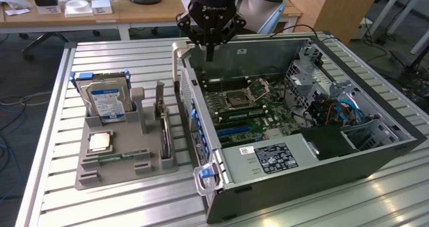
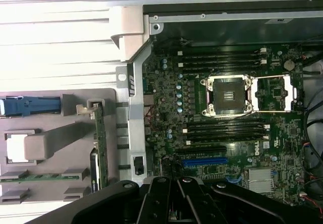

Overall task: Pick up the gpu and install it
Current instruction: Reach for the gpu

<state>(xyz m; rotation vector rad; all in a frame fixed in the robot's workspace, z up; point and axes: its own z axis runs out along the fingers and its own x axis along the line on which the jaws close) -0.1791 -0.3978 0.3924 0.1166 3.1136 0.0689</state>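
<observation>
Above the left part of the open computer case (image 1: 375,154), I see my hand (image 1: 209,55) hovering, fingers pressed together and pinching nothing. On the exterior view's left of the case, the gpu (image 1: 165,136) stands on edge in the grey holder (image 1: 114,176) on the table (image 1: 120,56).

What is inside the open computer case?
A green motherboard with an empty CPU socket, dark RAM slots and a blue expansion slot; a labelled power supply and blue cables. The power supply covers whatever lies beneath it.
</observation>
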